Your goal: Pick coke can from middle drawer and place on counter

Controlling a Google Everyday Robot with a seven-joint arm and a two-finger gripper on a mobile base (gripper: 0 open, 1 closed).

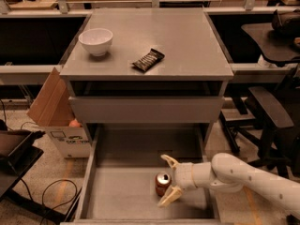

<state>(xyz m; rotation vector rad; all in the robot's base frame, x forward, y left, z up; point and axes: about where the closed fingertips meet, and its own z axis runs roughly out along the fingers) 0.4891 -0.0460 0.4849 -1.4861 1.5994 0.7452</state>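
Observation:
The coke can (162,183) stands upright on the floor of the open middle drawer (117,191), right of centre. My gripper (167,180) reaches in from the right with its fingers open, one behind the can and one in front of it, so the can sits between them. The white arm runs off to the lower right. The counter (187,41) is the grey slab on top of the cabinet, above the drawer.
A white bowl (96,41) and a dark snack-bar wrapper (148,60) lie on the counter. A closed grey drawer front (145,109) sits above the open drawer. A cardboard box (56,111) stands at the left, chairs (267,111) at the right, cables on the floor.

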